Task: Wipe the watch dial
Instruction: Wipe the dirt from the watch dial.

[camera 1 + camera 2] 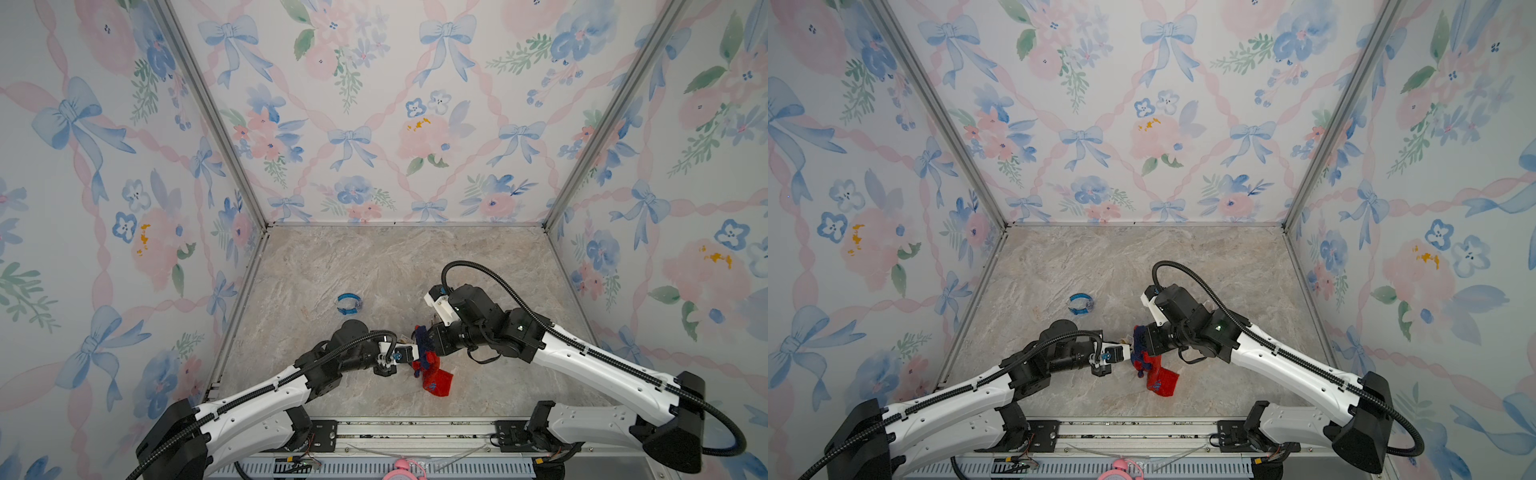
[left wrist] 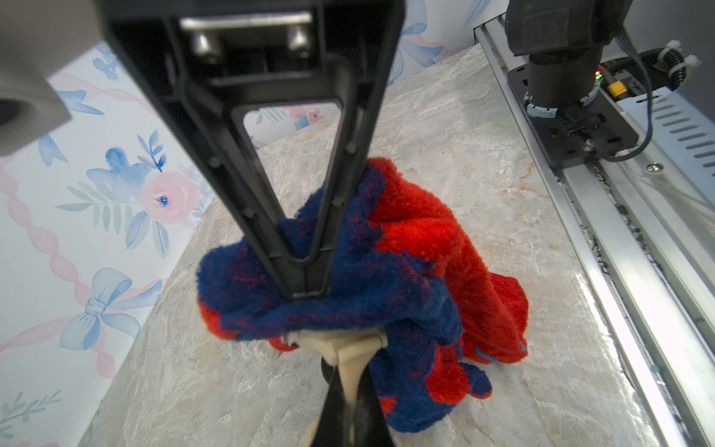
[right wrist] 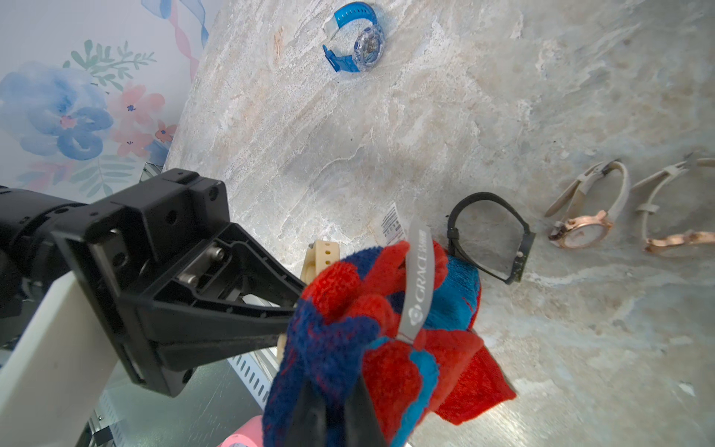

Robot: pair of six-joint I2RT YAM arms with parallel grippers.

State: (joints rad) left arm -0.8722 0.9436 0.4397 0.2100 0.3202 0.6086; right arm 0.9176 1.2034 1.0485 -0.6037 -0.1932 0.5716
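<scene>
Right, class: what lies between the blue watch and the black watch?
Only bare marble tabletop; the right wrist view shows blue watch and black watch apart.

At lower centre of a top view we see a cloth that is red, blotched with navy and patched with light blue. It bears a grey label lettered in white. The watch strap against it is cream. Higher in the frame lies a translucent blue watch. The table is beige-grey veined marble. The walls show pink flowers and blue bows.
</scene>
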